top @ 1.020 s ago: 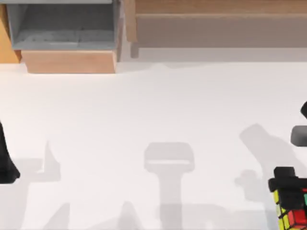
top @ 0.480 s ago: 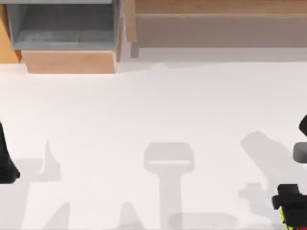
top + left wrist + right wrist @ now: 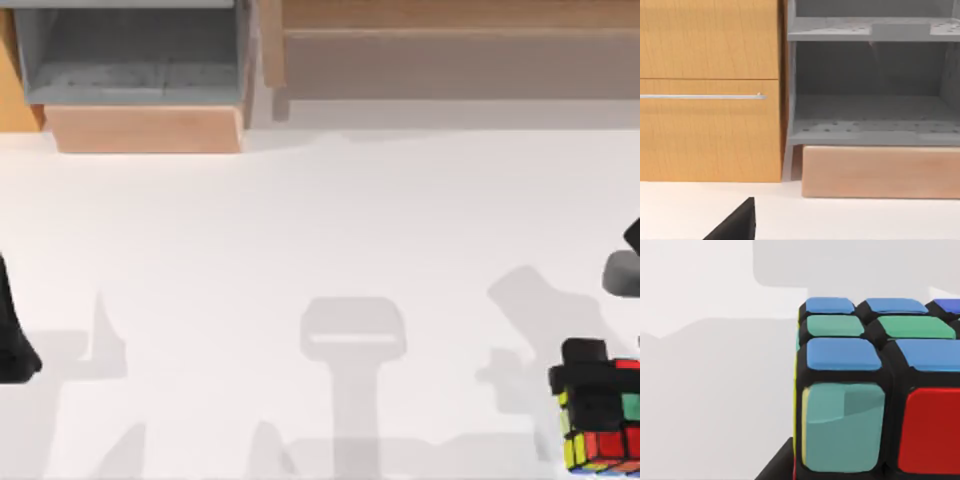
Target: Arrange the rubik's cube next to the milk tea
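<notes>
White tabletop [image 3: 320,230] fills the top view, with a wooden cabinet [image 3: 710,90] and a grey shelf unit [image 3: 870,90] along its 12 o'clock edge. My right gripper [image 3: 592,385] sits at about 4 o'clock, directly over the rubik's cube [image 3: 600,445] and seemingly clamped on it, though whether its claw is truly closed on the cube I cannot tell. My left arm [image 3: 12,330] is parked at 9 o'clock. No milk tea is visible, so which way the cube must travel is unclear; the cube itself is cut off by the frame's edge.
</notes>
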